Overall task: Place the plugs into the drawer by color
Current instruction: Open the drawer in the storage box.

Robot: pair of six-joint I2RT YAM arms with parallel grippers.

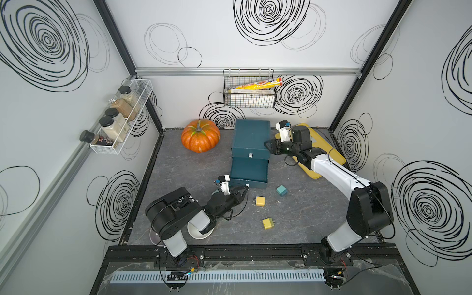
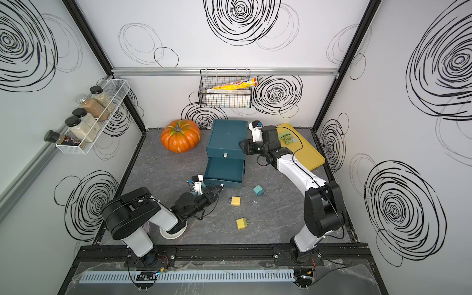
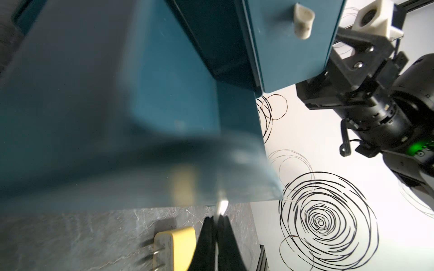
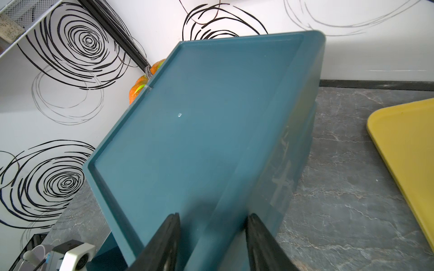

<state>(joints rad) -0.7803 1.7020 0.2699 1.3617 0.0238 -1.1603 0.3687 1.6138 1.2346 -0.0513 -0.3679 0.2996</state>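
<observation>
Near yellow plug (image 1: pixel 267 223), far yellow plug (image 1: pixel 260 201) and teal plug (image 1: pixel 281 190) lie apart on open worktop (image 1: pixel 306 217), at 4 to 6 o'clock of the pulled-out drawer (image 1: pixel 249 171). Left claw (image 1: pixel 242 190) is clenched on its handle (image 1: pixel 247 184). Right claw (image 1: pixel 267 146) straddles the 3 o'clock top edge of the drawer chest (image 1: pixel 251 138); whether it grips cannot be told. Only the right wrist view shows that edge between the jaws.

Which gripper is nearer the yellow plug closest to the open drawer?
Left. The left gripper, shut on the open drawer's handle, is beside the plug; the right gripper clamps the chest's top edge, farther back.
</observation>
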